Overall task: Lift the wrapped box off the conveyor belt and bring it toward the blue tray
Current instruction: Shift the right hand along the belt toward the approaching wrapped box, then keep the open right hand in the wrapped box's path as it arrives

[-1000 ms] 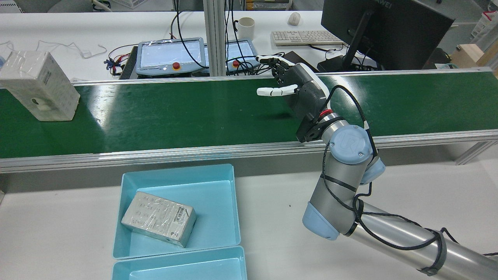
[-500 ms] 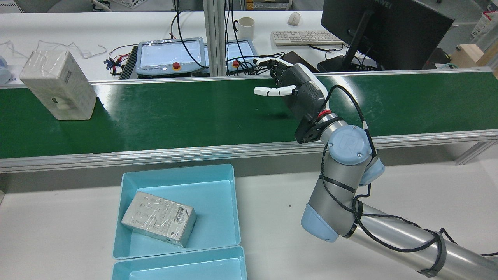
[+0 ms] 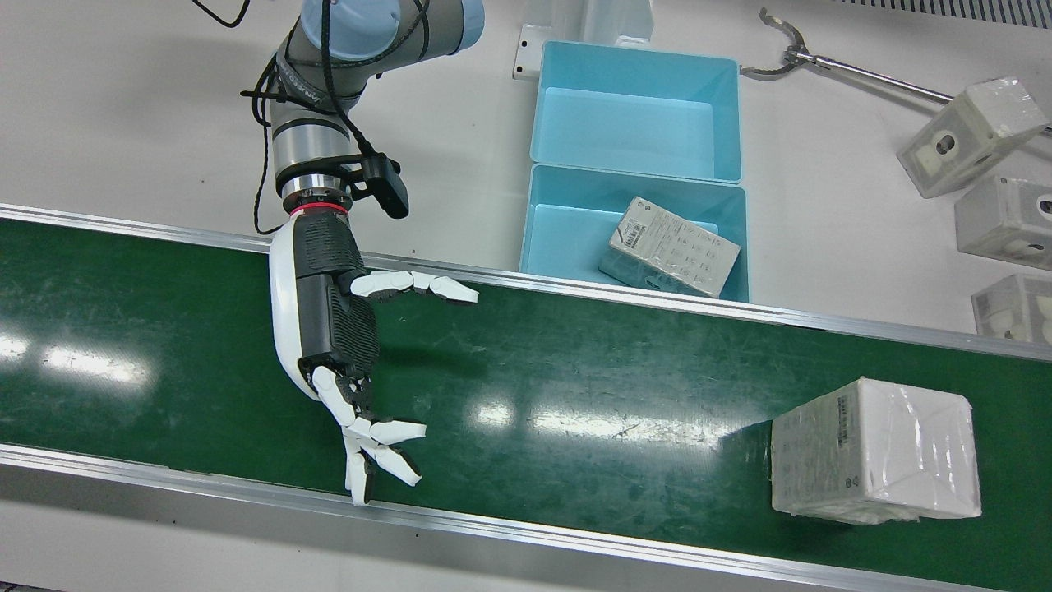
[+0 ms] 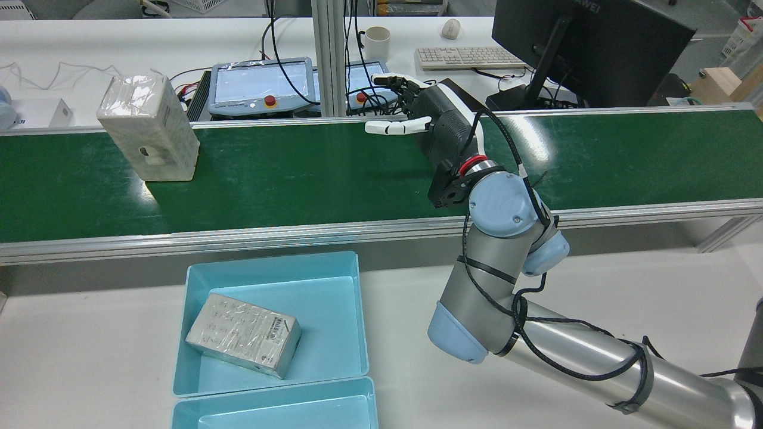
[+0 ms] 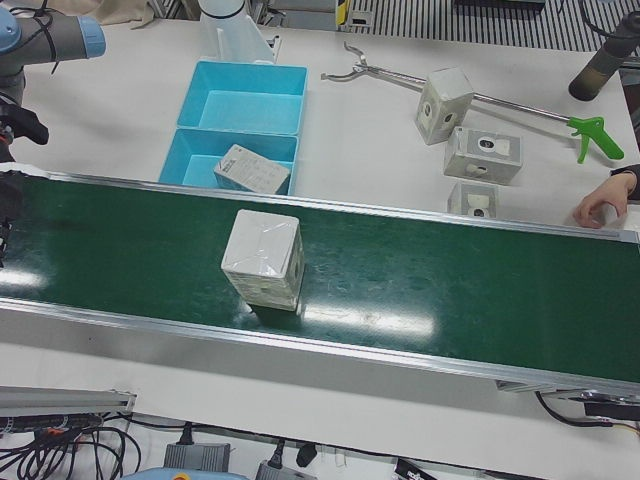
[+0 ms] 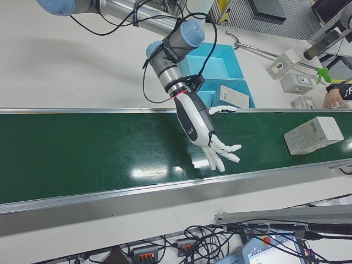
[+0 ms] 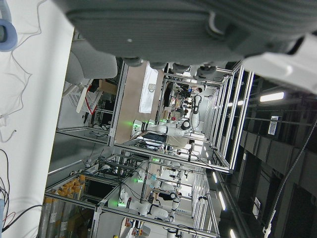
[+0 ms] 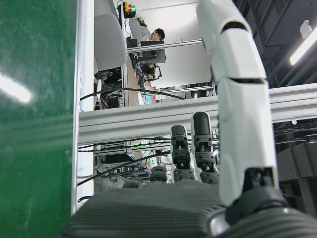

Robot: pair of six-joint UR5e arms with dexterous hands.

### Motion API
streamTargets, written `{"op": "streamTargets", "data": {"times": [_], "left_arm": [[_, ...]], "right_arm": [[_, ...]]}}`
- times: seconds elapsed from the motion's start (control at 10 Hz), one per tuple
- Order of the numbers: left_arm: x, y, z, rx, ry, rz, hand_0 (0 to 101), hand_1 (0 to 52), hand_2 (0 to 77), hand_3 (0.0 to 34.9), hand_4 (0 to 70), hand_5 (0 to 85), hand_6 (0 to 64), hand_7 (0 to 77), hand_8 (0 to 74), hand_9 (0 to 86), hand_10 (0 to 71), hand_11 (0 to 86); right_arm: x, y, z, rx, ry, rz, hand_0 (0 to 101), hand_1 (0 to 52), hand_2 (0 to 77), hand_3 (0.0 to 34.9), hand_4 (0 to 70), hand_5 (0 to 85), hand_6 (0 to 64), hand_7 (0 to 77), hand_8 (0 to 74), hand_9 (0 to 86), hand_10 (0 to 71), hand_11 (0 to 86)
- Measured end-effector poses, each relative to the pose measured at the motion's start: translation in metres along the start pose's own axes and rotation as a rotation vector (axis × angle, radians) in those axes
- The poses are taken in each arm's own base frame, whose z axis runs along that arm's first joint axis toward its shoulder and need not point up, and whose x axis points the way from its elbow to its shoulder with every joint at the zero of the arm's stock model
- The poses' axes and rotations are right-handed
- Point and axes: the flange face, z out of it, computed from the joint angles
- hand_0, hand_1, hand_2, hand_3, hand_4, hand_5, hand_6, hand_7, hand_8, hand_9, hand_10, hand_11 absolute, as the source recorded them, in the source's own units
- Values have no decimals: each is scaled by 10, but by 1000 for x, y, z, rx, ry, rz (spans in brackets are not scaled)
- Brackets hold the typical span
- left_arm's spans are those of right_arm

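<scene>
A white plastic-wrapped box [image 4: 149, 128] stands upright on the green conveyor belt [image 4: 310, 179], toward the left in the rear view. It also shows in the front view [image 3: 875, 450], left-front view [image 5: 263, 258] and right-front view [image 6: 313, 135]. My right hand [image 4: 438, 128] is open and empty above the belt, fingers spread toward the box, well apart from it [image 3: 337, 345] [image 6: 201, 124]. The right hand view shows its fingers [image 8: 237, 99]. The blue tray [image 4: 271, 262] on the near table holds another wrapped box [image 4: 243, 335]. My left hand's palm [image 7: 173, 25] shows, with its thumb and parts of its fingers.
A second blue tray [image 3: 637, 111] adjoins the first. Spare wrapped boxes [image 3: 970, 136] and a grabber tool [image 3: 822, 62] lie on the table. A person's hand [image 5: 600, 205] rests by the belt's edge. Teach pendants [image 4: 262, 86] and a monitor [image 4: 590, 47] stand beyond the belt.
The wrapped box has travelled right along the belt toward my right hand. My right hand has shifted left and farther across the belt, still open.
</scene>
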Motion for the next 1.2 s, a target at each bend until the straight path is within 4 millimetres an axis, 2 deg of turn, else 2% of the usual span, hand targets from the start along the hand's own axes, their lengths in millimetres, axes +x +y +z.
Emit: {"op": "streamTargets", "data": {"times": [0.1, 0.2, 0.3, 0.4, 0.6, 0.7, 1.0, 1.1, 1.2], "left_arm": [[0, 0, 0, 0, 0, 0, 0, 0, 5, 0, 0, 11, 0, 5, 5, 0, 5, 5], [0, 0, 0, 0, 0, 0, 0, 0, 5, 0, 0, 11, 0, 5, 5, 0, 5, 5], [0, 0, 0, 0, 0, 0, 0, 0, 5, 0, 0, 11, 0, 5, 5, 0, 5, 5], [0, 0, 0, 0, 0, 0, 0, 0, 5, 0, 0, 11, 5, 0, 5, 5, 0, 5], [0, 0, 0, 0, 0, 0, 0, 0, 5, 0, 0, 11, 5, 0, 5, 5, 5, 5], [0, 0, 0, 0, 0, 0, 0, 0, 5, 0, 0, 11, 5, 0, 5, 5, 5, 5], [0, 0, 0, 0, 0, 0, 0, 0, 5, 0, 0, 11, 5, 0, 5, 5, 5, 5], [0, 0, 0, 0, 0, 0, 0, 0, 5, 0, 0, 11, 5, 5, 5, 0, 5, 5], [0, 0, 0, 0, 0, 0, 0, 0, 5, 0, 0, 11, 5, 5, 5, 0, 5, 5]], "right_arm": [[-5, 6, 8, -8, -9, -5, 504, 191, 175, 0, 175, 311, 93, 114, 22, 44, 0, 11], [-7, 5, 15, -4, -14, -15, 510, 191, 202, 0, 202, 327, 109, 136, 22, 71, 0, 11], [-8, 1, 19, 1, -16, -22, 512, 191, 180, 0, 191, 322, 76, 120, 33, 65, 0, 11], [-7, -3, 22, -3, -16, -23, 506, 185, 180, 0, 169, 300, 87, 104, 16, 38, 0, 11], [1, -16, 24, -3, -3, -22, 505, 169, 169, 0, 169, 300, 87, 104, 27, 54, 0, 11], [7, -20, 24, -8, 10, -18, 501, 169, 147, 0, 147, 284, 60, 93, 16, 38, 0, 11], [15, -23, 24, -18, 32, -9, 501, 169, 147, 0, 147, 284, 71, 87, 16, 33, 0, 11], [16, -23, 23, -19, 35, -8, 496, 169, 147, 15, 131, 273, 71, 87, 16, 33, 0, 11], [17, -24, 23, -20, 36, -7, 496, 169, 147, 15, 131, 273, 71, 76, 16, 33, 0, 11]]}}
